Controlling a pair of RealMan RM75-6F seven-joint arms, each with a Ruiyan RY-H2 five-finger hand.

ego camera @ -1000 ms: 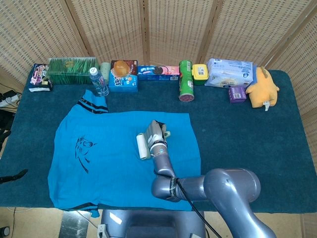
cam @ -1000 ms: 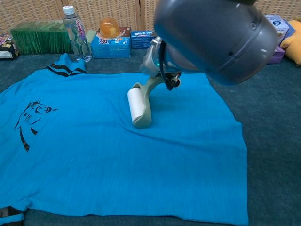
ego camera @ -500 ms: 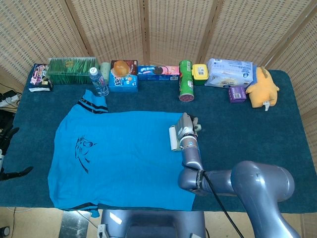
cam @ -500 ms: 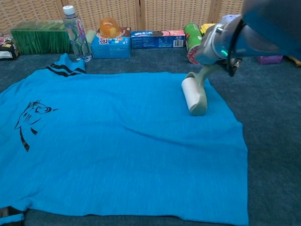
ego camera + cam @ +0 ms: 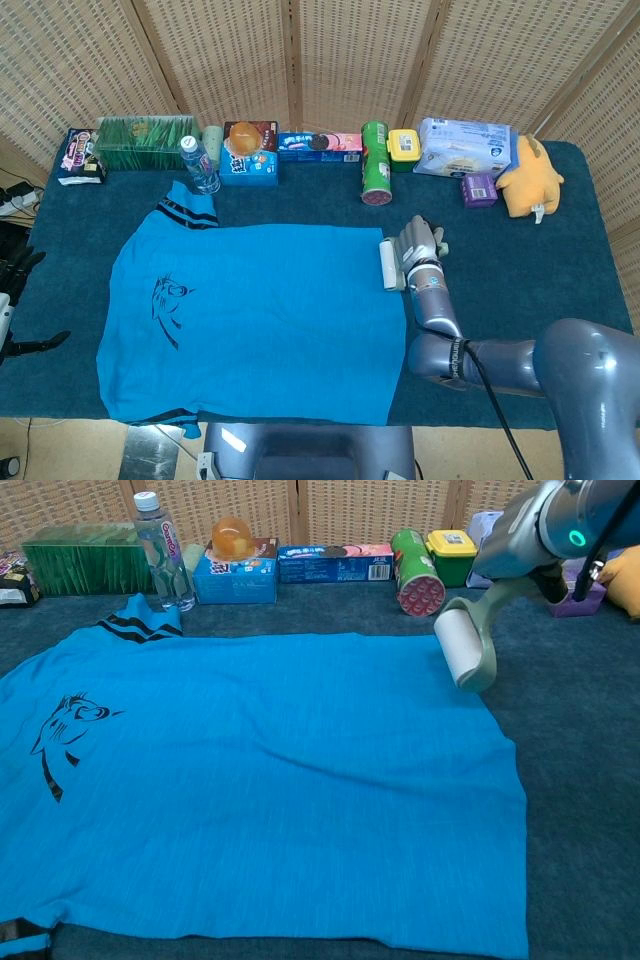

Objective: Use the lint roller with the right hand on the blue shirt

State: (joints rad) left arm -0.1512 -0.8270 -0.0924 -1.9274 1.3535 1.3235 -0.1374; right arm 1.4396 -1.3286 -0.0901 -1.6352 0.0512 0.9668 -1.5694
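Right robot hand (image 5: 418, 247) grips the lint roller (image 5: 387, 265) by its grey-green handle; fingers wrapped around the handle in head view, hand itself mostly in view in chest view. Roller's white drum sits at the right edge of the blue shirt (image 5: 255, 315), about at the upper right corner of the fabric, long axis running roughly front to back. In chest view the drum looks to hang over the shirt edge and the dark carpet-like worktop (image 5: 520, 270); can't tell whether it touches the fabric.

Shirt lies flat and spread out, collar toward the far left, black cat-like print (image 5: 168, 305) on its left part, black striped trim at both sleeve ends.

Left robot hand (image 5: 18, 300) is only partly visible at the far left edge of head view, off the worktop; dark fingers look apart, holding nothing that I can see.

Back row along the far edge, left to right: snack packet (image 5: 82, 157), green box (image 5: 146, 143), water bottle (image 5: 200, 165), blue box with an orange ball on top (image 5: 249, 153), cookie box (image 5: 318, 145), green chip can (image 5: 374, 162), yellow-lidded container (image 5: 404, 150), wipes pack (image 5: 465, 146), small purple box (image 5: 479, 189), yellow plush toy (image 5: 529, 177). All well apart from the roller except the can, which is near.
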